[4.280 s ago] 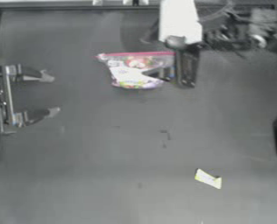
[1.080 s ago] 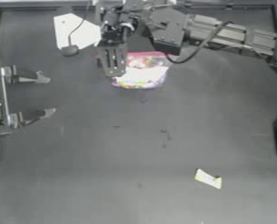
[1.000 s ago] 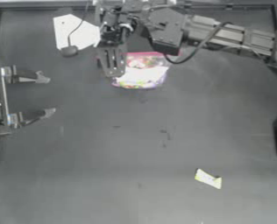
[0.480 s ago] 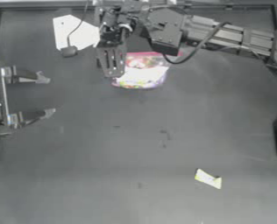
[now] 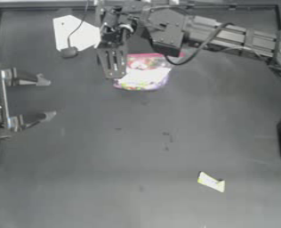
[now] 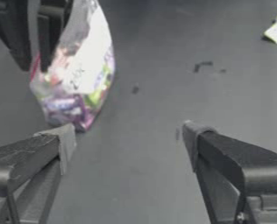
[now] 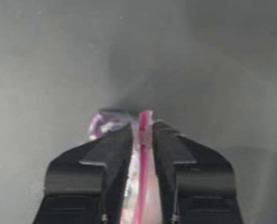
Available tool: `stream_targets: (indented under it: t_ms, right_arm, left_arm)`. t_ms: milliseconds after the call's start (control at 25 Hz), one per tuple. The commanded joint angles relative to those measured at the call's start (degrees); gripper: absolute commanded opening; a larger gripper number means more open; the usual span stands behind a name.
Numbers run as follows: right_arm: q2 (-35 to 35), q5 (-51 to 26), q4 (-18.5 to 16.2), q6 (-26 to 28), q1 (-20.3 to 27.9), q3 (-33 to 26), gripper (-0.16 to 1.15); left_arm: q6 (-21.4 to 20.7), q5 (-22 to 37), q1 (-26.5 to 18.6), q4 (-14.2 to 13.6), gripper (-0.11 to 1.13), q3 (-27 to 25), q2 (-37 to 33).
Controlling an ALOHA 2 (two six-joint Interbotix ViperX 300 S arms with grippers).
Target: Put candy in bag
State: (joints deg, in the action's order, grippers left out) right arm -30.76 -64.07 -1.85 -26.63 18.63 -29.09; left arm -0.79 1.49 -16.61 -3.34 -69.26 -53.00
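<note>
The bag (image 5: 144,71), clear plastic with a pink-red rim strip and coloured sweets inside, is at the far middle of the table. My right gripper (image 5: 112,62) reaches across from the right and is shut on the bag's left edge. In the right wrist view the jaws of that gripper (image 7: 143,127) pinch the pink strip of the bag (image 7: 107,122). The candy (image 5: 211,181), a small pale-yellow wrapped piece, lies alone near the front right. My left gripper (image 5: 43,99) is parked at the left, open and empty. Its wrist view shows the bag (image 6: 76,74) and the candy (image 6: 276,29) farther off.
The white plate (image 5: 74,31) with a small grey round thing (image 5: 69,52) at its edge, at the far left, is the right gripper's own camera mount. The right arm (image 5: 226,38) spans the table's far edge. A few small dark marks (image 5: 166,133) dot the middle.
About four seconds ago the right gripper stood at the bag's right side; now it grips the bag's left edge. Over the last second hardly anything moved. The candy and left arm stayed put.
</note>
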Motion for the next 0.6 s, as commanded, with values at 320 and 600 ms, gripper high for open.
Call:
stream_targets:
  t_ms: [320, 600]
  right_arm:
    - [0.97, 0.35, -1.41, 0.0, -0.09, -1.58, 0.43]
    - [1.14, -0.35, -0.53, 0.09, -0.18, -1.93, 0.41]
  left_arm:
    - [0.09, -0.35, 0.0, 0.09, 1.02, 0.09, -0.7]
    - [0.09, 0.0, 0.0, 0.09, 1.02, 0.09, -0.97]
